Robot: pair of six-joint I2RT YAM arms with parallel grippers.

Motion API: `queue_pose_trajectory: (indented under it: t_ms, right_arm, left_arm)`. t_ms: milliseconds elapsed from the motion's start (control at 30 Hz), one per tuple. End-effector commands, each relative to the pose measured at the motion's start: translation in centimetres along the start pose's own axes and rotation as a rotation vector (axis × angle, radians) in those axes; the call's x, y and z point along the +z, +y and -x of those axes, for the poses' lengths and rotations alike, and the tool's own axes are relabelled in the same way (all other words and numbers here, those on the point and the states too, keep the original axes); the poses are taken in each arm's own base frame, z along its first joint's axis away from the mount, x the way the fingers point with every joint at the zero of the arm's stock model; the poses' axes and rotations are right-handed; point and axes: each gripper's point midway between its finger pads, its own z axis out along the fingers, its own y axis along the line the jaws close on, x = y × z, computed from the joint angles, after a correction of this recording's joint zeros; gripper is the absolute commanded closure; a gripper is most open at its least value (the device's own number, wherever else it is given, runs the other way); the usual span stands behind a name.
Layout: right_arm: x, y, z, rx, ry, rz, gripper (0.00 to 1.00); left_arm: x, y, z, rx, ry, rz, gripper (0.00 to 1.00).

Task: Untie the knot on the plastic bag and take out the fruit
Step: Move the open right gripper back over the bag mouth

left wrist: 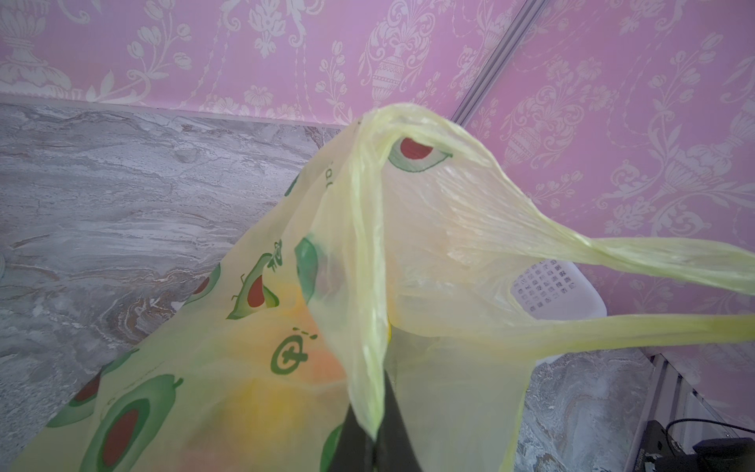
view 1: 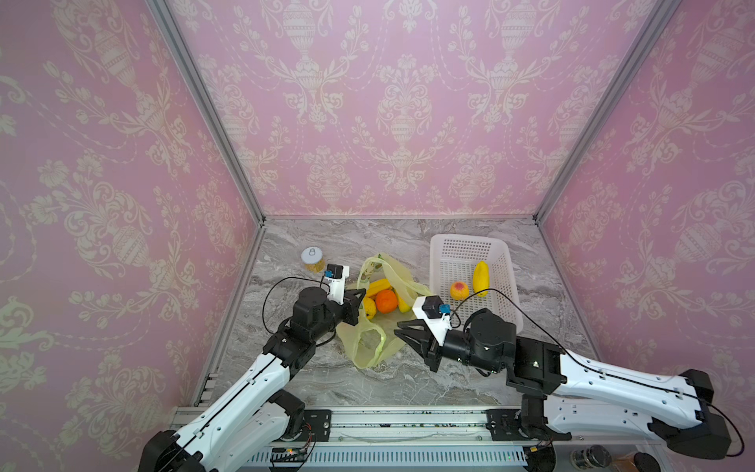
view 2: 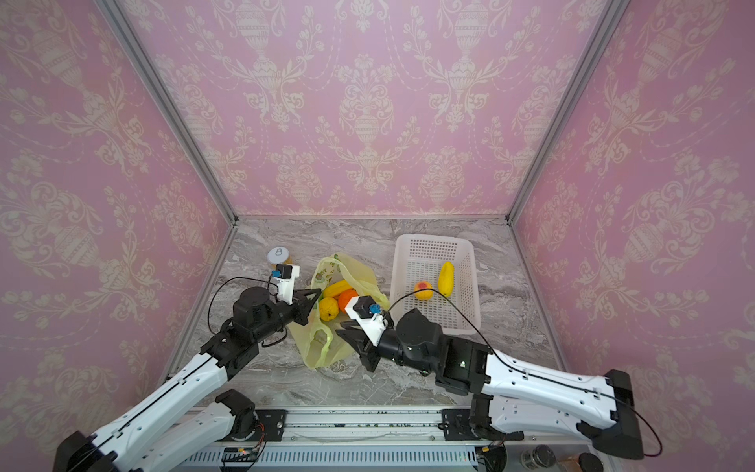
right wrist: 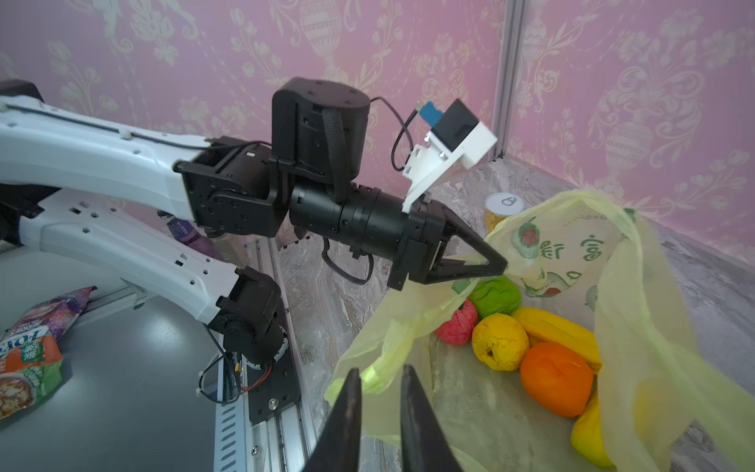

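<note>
The yellow-green plastic bag [view 1: 369,347] lies slumped mid-table with its mouth gaping; the knot is out of view. Fruit shows inside it: an orange [right wrist: 555,378], a lemon [right wrist: 499,341], a long yellow one [right wrist: 559,331], a red knobbly one [right wrist: 456,323] and a green one [right wrist: 494,295]. My left gripper [left wrist: 374,433] is shut on a fold of the bag's rim [left wrist: 367,286], holding it up at the bag's left side. My right gripper [right wrist: 380,374] hovers at the bag's near right, its jaws narrowly apart with nothing between the tips.
A white perforated basket [view 1: 465,245] at the back right holds a peach [view 1: 459,291] and a long yellow fruit [view 1: 481,278]. A small white-lidded jar [view 1: 313,259] stands behind my left gripper. Pink walls close three sides, and a metal rail [view 1: 408,421] runs along the front.
</note>
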Motion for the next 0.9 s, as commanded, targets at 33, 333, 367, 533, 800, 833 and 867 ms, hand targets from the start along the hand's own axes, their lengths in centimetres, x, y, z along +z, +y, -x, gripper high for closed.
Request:
queue_pose_trajectory:
  t_ms: [33,333,367,533,800,833,867]
  right_arm:
    - [3.2,-1.8,-1.1,-0.074,0.040,-0.138,0.81]
    - [6.2,-8.3,-5.5,0.079,0.091,-0.306,0.86]
    - [6.4,-8.9,-6.1,0.089,0.106,-0.322,0.87]
    - [7.0,-10.8,-7.9,0.150,0.140,-0.350,0.86]
    - [4.8,-10.7,-6.2,0.129,0.080,-0.329,0.52]
    - [4.4,-10.8,-6.0,0.129,0.068,-0.334,0.55]
    - [4.2,-10.8,-5.8,0.129,0.058,-0.335,0.61]
  left_arm:
    - [-0.4,-0.2,0.3,0.006,-0.022,-0.002,0.98]
    - [-0.4,-0.3,0.3,0.005,-0.022,-0.006,0.98]
    - [-0.4,-0.2,0.3,0.005,-0.022,-0.003,0.98]
    - [-0.3,-0.2,0.2,0.005,-0.019,-0.004,0.99]
    - [-0.5,-0.1,0.4,0.010,-0.028,0.004,0.98]
    - [-0.5,-0.2,0.4,0.009,-0.026,0.000,0.99]
    - [-0.5,-0.2,0.4,0.007,-0.024,-0.003,0.99]
